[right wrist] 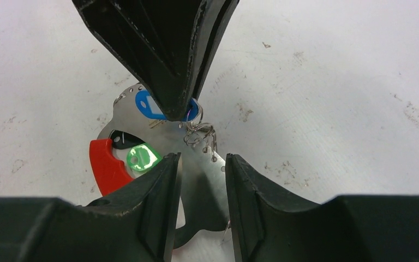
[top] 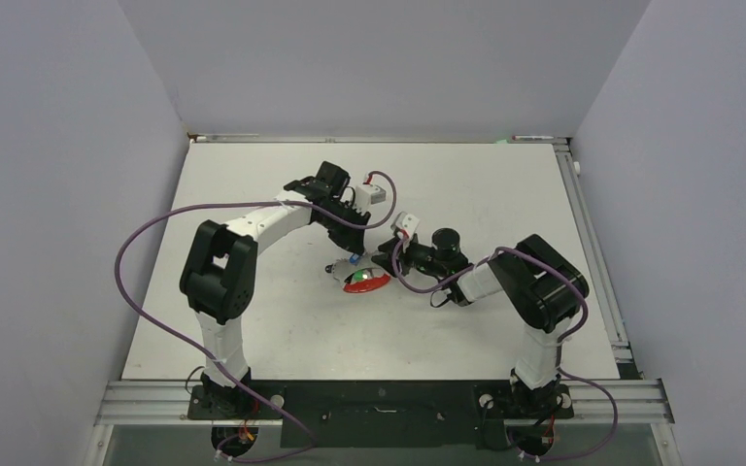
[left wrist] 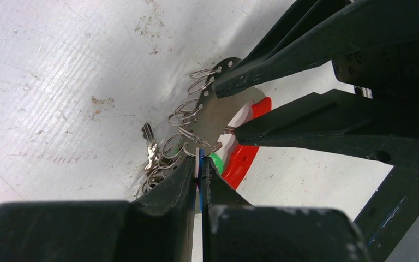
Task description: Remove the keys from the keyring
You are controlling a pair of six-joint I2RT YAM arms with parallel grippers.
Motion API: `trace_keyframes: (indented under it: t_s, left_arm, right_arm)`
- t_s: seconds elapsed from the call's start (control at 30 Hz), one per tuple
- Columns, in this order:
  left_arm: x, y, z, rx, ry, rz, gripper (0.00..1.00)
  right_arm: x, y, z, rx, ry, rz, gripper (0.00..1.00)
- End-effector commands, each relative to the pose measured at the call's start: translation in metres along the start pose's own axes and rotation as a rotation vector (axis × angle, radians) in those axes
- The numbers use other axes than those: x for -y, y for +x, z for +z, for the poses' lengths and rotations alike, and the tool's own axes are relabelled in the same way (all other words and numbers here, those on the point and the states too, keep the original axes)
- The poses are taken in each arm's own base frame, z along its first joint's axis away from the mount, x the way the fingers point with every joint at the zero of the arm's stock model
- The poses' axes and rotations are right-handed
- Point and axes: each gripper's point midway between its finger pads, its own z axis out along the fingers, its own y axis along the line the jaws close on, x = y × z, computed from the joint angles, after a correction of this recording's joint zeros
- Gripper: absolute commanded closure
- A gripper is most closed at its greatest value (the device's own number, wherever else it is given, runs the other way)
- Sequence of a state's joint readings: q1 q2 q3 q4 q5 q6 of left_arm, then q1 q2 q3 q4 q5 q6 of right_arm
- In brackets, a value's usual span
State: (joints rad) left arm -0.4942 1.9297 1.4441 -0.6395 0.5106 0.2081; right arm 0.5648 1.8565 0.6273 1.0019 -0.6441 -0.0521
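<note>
The keyring (right wrist: 202, 185) is a grey metal plate with a red arc (right wrist: 105, 166), lying flat on the table; it also shows in the top view (top: 367, 282). My right gripper (right wrist: 202, 164) is part open over the plate. My left gripper (left wrist: 199, 164) is shut on the blue-headed key tag (right wrist: 147, 105), which hangs from a small split ring on the plate. The green-headed tag (right wrist: 142, 158) lies by the red arc. A silvery key (left wrist: 150, 143) and several small rings (left wrist: 188, 109) lie at the plate's left edge.
Both grippers meet at the table's middle, the left (top: 350, 257) and the right (top: 381, 260) nearly tip to tip. A black tag (right wrist: 121, 139) lies on the plate beside the green one. Purple cables (top: 155, 291) loop off the left arm. Walls surround the white table (top: 495, 194).
</note>
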Motion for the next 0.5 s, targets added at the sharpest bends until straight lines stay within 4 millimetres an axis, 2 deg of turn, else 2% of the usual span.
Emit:
trace_keyframes:
  t_s: [0.0,0.13,0.47]
  left_arm:
    - [0.004,-0.005,-0.005,0.031,0.030,-0.010,1.00]
    - [0.004,-0.005,-0.005,0.033,0.028,-0.008,1.00]
    - [0.006,-0.004,-0.007,0.034,0.029,-0.006,1.00]
  right_arm:
    - [0.000,-0.033,0.006,0.136,0.003,-0.076,0.64]
    - [-0.006,-0.034,0.010,0.144,-0.005,-0.078,0.64]
    - [-0.011,-0.020,0.022,0.107,0.010,-0.076,0.64]
